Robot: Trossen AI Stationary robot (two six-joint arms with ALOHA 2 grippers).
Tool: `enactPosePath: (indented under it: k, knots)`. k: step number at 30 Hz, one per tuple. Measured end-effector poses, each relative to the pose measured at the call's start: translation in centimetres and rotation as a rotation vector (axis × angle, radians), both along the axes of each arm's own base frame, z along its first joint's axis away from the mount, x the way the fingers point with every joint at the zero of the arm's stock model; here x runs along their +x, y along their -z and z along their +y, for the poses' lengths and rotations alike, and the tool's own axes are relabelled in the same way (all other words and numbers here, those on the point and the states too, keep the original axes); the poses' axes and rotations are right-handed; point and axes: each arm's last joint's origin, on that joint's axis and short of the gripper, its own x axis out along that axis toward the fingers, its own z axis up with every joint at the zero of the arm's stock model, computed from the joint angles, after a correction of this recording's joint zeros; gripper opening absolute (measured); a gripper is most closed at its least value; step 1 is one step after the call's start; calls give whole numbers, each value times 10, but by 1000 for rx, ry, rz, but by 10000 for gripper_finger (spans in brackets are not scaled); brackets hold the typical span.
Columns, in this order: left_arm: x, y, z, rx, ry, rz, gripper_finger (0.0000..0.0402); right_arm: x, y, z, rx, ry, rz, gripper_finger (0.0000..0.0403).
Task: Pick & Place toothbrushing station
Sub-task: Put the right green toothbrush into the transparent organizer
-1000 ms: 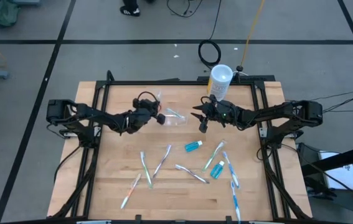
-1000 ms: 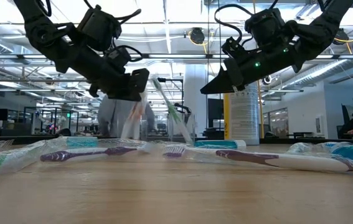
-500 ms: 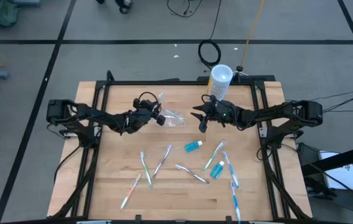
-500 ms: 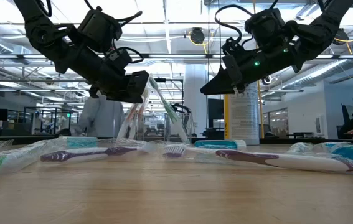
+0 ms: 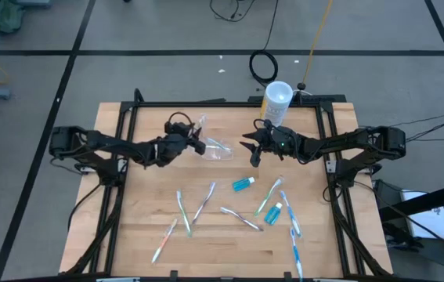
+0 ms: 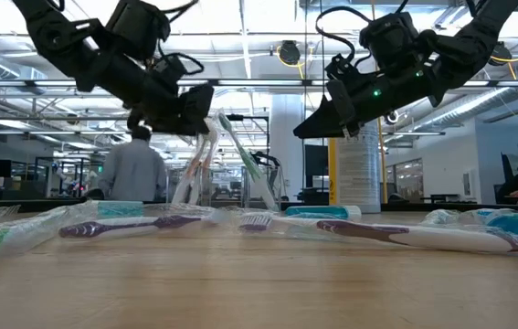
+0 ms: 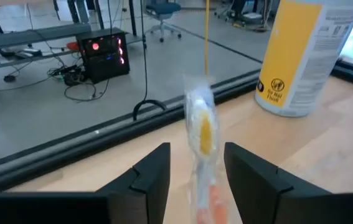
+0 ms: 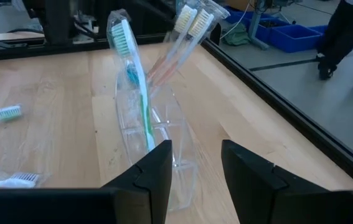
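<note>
The clear plastic holder (image 5: 220, 149) stands on the table between my two grippers, and several wrapped toothbrushes lean in it (image 8: 182, 37), one with a green head (image 8: 121, 38). My left gripper (image 7: 198, 168) is open. Its fingers stand on either side of a wrapped orange brush head (image 7: 201, 127), with a gap showing on each side. My right gripper (image 5: 250, 153) hovers open to the right of the holder, with nothing between its fingers. More toothbrushes (image 5: 204, 202) and two teal mouthwash bottles (image 5: 243, 183) lie flat on the near half of the table.
A tall white canister with a yellow label (image 5: 276, 102) stands at the table's far edge, behind my right gripper. Wrapped brushes (image 5: 294, 235) lie toward the near right corner. A person (image 6: 131, 169) stands in the room beyond the table.
My left gripper has opened and let go of the wrapped toothbrush. It has risen a little. The brush stays leaning in the holder with the others.
</note>
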Motion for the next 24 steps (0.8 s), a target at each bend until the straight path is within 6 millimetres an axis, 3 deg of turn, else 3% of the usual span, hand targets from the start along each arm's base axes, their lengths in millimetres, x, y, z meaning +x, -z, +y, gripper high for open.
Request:
enactPosePath:
  k: [12, 24]
  knots:
    - [-13, -29, -3, 21, 47, -75, 152, 0, 6, 6, 48, -9, 47, 130]
    - [-11, -29, -4, -15, 143, -93, 152, 7, 0, 36, 38, -121, -8, 130]
